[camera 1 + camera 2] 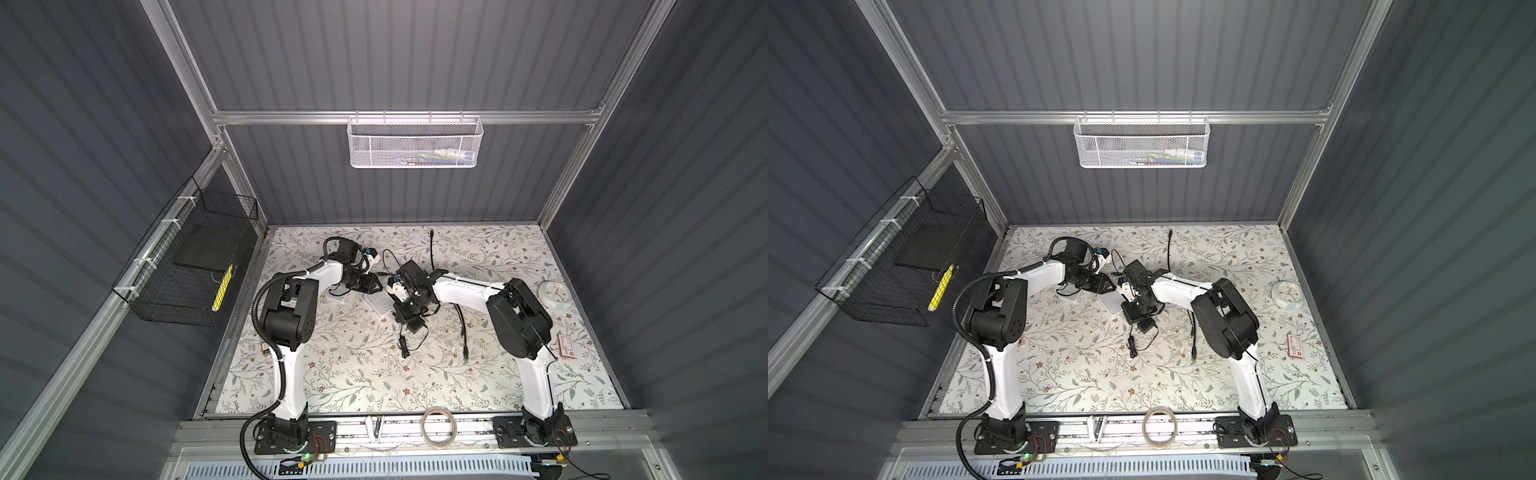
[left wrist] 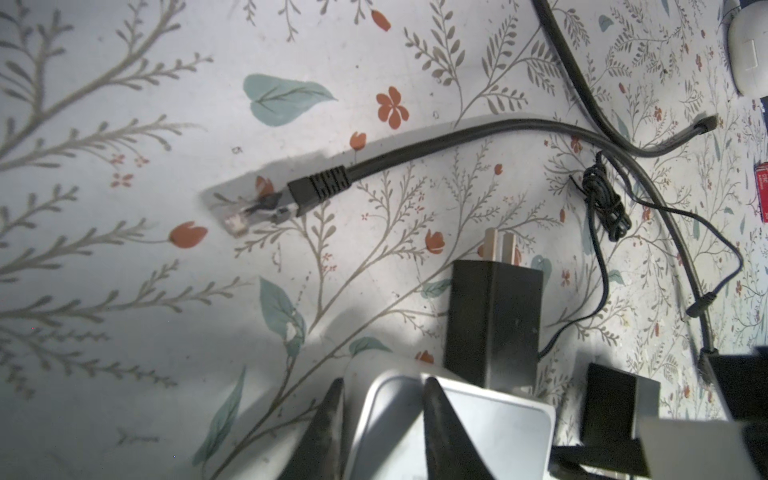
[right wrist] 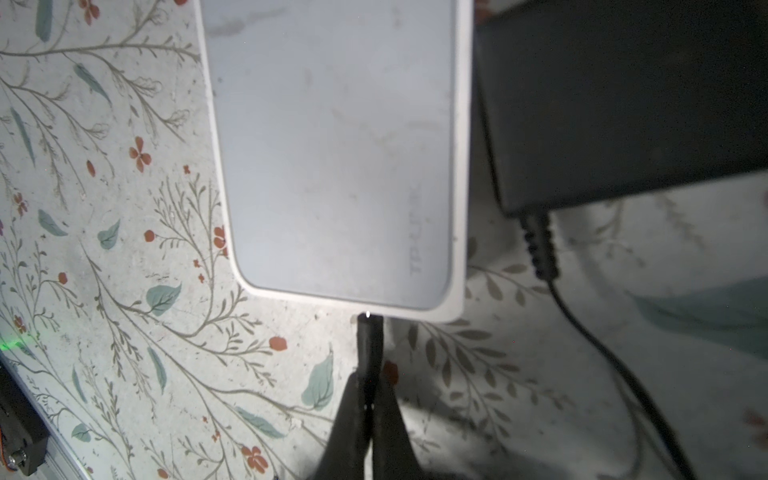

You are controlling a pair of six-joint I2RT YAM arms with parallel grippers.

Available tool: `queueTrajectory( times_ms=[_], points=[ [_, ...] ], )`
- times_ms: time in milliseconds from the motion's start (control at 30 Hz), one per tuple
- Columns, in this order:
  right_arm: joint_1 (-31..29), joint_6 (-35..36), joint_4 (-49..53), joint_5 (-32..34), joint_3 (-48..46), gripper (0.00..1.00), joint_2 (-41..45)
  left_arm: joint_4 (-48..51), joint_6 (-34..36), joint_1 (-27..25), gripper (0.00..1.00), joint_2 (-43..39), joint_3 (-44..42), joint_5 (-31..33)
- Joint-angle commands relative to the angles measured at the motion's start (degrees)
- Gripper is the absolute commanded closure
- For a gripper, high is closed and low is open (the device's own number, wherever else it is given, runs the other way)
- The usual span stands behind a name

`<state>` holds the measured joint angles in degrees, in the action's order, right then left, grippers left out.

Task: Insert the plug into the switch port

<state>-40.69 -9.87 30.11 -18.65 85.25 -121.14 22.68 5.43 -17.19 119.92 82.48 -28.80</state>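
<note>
Plug first: you had the thin black plug (image 3: 369, 340) pinched between your right fingers (image 3: 349, 415), which were squeezed together on it. Its tip sat right at the edge of the white switch (image 3: 332, 145) that faced them. Whether that tip had gone into a port, the right wrist view could not tell you; the opening itself was hidden under that edge.

Over on the other arm, your left fingers (image 2: 328, 424) stood either side of one corner of the switch (image 2: 498, 432), clamped on its body, with the white casing filling the gap between them. The switch lay flat on the floral table (image 3: 104, 291), and in both top views the switch (image 1: 379, 306) sat mid-table with both sets of fingers drawn in on it.

Black power adapter (image 2: 492, 320) lay just beside the switch, prongs pointing away from your left fingers, its thin lead (image 2: 602, 291) wandering off across the table. A black network cable (image 2: 415, 145) lay loose beyond it, its clear connector (image 2: 237, 218) resting on the table, well apart from the switch. And out by the table's right-hand edge, a round clock (image 1: 555, 294) lay face up, nowhere near the action.
</note>
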Motion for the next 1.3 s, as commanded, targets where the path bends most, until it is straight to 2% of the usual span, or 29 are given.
queueTrajectory(
  times_ms=[0,367,900,1000,1200,1267],
  points=[
    [-0.07,-0.11,-1.87,0.04,2.02,1.0,-0.24,1.23,0.38,-1.16,0.68,1.63,-1.0,-2.24],
    [-0.1,-2.66,-4.34,0.08,3.32,1.0,-1.81,-1.23,-1.38,-2.23,0.69,1.37,-5.37,-2.91],
    [0.74,-1.58,-4.91,2.13,3.01,1.0,-0.73,-0.11,-0.99,-2.5,0.69,0.08,-6.45,-1.99],
    [0.83,-1.38,-5.16,1.88,3.07,1.0,-0.5,0.06,-1.41,-2.26,0.63,-0.55,-6.62,-0.69],
    [0.77,-0.44,-5.13,1.02,2.66,1.0,0.02,-0.1,-3.1,-1.67,0.42,-2.24,-5.84,1.28],
    [0.78,-0.2,-5.48,0.73,2.05,1.0,0.42,-0.36,-3.8,-1.45,0.39,-3.26,-5.51,2.3]
  ],
)
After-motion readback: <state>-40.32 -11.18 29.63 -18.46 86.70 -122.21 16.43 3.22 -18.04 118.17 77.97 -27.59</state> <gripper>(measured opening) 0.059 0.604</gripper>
